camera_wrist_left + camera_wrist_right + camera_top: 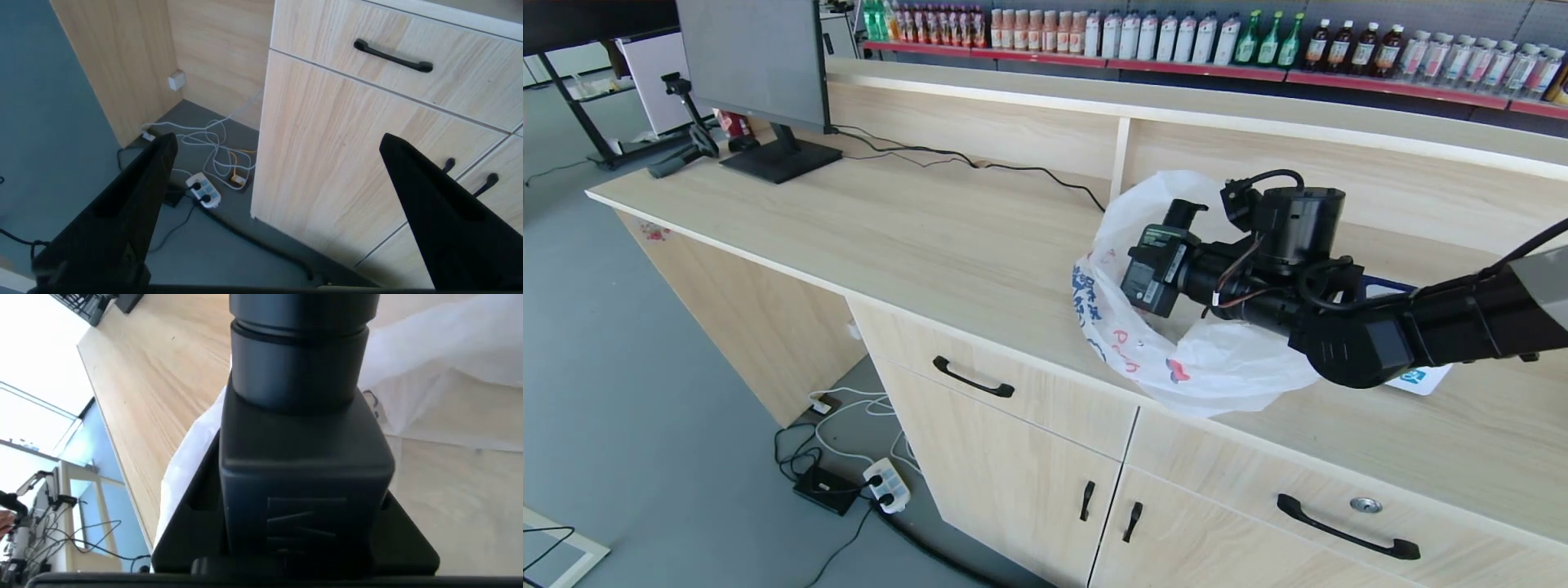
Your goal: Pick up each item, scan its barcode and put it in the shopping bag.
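Note:
A white plastic shopping bag (pixel 1217 367) with red and blue print lies open on the wooden counter (pixel 931 237). My right gripper (pixel 1164 257) hovers at the bag's mouth, pointing toward the left. It is shut on a black boxy item (pixel 302 457) with a round neck, which stands between its fingers (pixel 184 539) in the right wrist view. My left gripper (pixel 278 143) is held above counter height, facing the cabinet front (pixel 351 147) and the floor. Its two black fingers (pixel 122 212) are spread wide with nothing between them.
A monitor (pixel 760 65) stands at the counter's far left, with a small black stand and handheld device (pixel 682 122) beside it. A black cable (pixel 980 163) runs across the counter. Bottles (pixel 1176 37) line a rear shelf. A blue-white card (pixel 1421 380) lies under the right arm.

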Tool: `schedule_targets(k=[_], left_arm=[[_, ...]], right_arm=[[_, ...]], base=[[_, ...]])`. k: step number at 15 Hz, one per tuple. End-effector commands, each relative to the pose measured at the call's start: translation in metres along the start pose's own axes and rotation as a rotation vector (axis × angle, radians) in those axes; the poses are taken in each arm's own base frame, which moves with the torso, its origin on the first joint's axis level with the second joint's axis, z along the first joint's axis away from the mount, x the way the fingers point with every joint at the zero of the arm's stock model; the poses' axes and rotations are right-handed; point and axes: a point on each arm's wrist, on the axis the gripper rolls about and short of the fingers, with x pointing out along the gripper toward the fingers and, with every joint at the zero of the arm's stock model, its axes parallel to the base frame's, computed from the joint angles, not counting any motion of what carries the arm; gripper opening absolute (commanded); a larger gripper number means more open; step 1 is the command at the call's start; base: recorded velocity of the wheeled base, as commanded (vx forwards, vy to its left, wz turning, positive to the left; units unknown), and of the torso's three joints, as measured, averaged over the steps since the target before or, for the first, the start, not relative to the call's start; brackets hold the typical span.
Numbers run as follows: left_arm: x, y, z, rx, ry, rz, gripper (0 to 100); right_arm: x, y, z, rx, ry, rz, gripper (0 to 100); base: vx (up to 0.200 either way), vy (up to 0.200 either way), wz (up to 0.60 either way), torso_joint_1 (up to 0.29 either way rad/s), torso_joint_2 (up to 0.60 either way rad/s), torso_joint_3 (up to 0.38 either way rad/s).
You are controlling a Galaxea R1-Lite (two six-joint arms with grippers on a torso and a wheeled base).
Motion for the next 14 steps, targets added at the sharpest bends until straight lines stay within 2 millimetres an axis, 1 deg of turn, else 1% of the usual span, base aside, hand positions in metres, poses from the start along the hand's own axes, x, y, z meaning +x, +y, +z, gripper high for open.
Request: schedule_targets(k=[1, 2, 3, 5, 8, 9, 13, 14], left_arm=[[0.000, 0.000, 0.000, -0.001, 0.000, 0.000, 100], [0.000, 0.000, 0.000, -0.001, 0.000, 0.000, 100], [0.000, 0.000, 0.000, -0.001, 0.000, 0.000, 100], [0.000, 0.000, 0.000, -0.001, 0.000, 0.002, 100], [0.000, 0.000, 0.000, -0.001, 0.000, 0.000, 100], [0.000, 0.000, 0.000, -0.001, 0.000, 0.002, 100], [0.000, 0.000, 0.000, -0.001, 0.000, 0.000, 100], [0.000, 0.000, 0.000, -0.001, 0.000, 0.000, 100]], right_arm=[[0.012, -0.001, -0.012, 0.030, 0.026, 0.001, 0], [0.020, -0.003, -0.012, 0.047, 0.013, -0.003, 0], [0.024, -0.004, -0.009, 0.051, 0.004, -0.004, 0], [0.024, -0.009, -0.009, 0.062, 0.007, -0.019, 0], [0.026, -0.008, -0.002, 0.058, -0.013, -0.005, 0], [0.026, -0.008, -0.001, 0.058, -0.016, -0.004, 100], [0.024, -0.015, 0.004, 0.055, -0.038, -0.027, 100], [0.024, -0.020, 0.004, 0.052, -0.056, -0.061, 100]], base=[[0.000, 0.000, 0.00, 0.000, 0.00, 0.000], [0.000, 0.000, 0.00, 0.000, 0.00, 0.000], [0.000, 0.000, 0.00, 0.000, 0.00, 0.000], [0.000, 0.000, 0.00, 0.000, 0.00, 0.000], [0.000, 0.000, 0.00, 0.000, 0.00, 0.000], [0.000, 0.000, 0.00, 0.000, 0.00, 0.000], [0.000, 0.000, 0.00, 0.000, 0.00, 0.000], [0.000, 0.000, 0.00, 0.000, 0.00, 0.000]])
